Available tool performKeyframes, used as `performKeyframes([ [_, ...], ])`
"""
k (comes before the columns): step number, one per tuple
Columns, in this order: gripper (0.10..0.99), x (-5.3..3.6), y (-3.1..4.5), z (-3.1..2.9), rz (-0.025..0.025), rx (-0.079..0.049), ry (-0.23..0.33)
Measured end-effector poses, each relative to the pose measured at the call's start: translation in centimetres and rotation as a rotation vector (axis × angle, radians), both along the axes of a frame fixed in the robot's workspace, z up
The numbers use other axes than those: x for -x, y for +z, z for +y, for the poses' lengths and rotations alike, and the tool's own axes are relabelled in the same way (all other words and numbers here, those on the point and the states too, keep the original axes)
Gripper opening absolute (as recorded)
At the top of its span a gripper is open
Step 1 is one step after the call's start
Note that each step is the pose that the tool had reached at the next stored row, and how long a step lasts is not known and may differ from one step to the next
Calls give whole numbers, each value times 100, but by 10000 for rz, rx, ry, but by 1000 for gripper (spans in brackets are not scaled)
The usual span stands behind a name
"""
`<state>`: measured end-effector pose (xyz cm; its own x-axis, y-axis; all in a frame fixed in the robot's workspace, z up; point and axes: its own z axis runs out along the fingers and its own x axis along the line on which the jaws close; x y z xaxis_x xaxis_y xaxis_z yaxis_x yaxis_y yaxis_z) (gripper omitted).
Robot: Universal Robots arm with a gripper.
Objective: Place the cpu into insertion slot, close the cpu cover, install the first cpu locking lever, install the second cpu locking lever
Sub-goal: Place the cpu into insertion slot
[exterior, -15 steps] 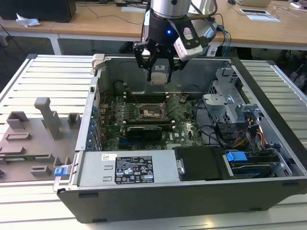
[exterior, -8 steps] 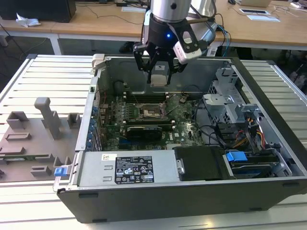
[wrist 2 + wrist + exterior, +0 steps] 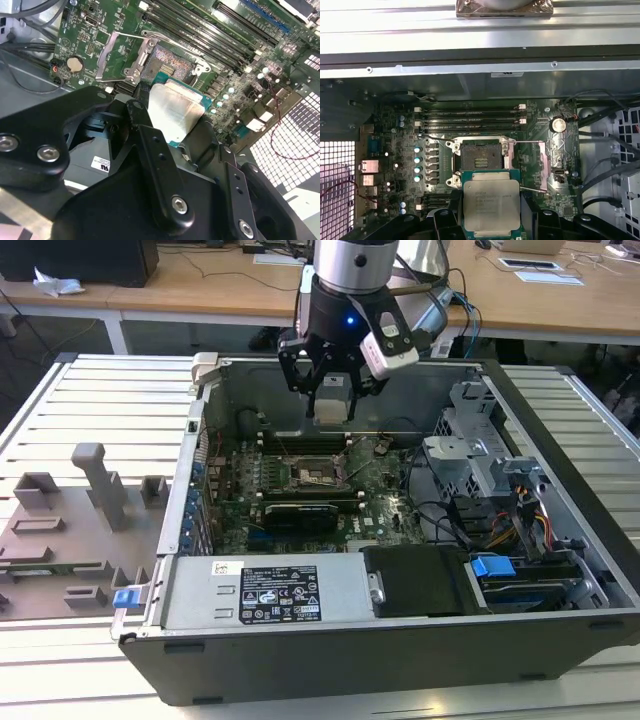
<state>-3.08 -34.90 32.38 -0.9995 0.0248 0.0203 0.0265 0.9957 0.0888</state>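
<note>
We can read no text. We see a black label (image 3: 280, 597) with white print and symbols on the grey housing (image 3: 195, 600), and faint print lines on the cpu (image 3: 491, 206) top, all too small to read.

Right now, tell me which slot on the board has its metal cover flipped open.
The square socket, nearest the held chip: its silver cover is swung aside. The long narrow memory slots have none.
</note>
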Motion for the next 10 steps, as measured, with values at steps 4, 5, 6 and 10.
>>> performKeyframes([
  [4,545,0,-21,0,0,0,0],
  [5,545,0,-32,0,0,0,0],
  [6,545,0,-44,0,0,-1,1],
  [10,545,0,-67,0,0,-1,0],
])
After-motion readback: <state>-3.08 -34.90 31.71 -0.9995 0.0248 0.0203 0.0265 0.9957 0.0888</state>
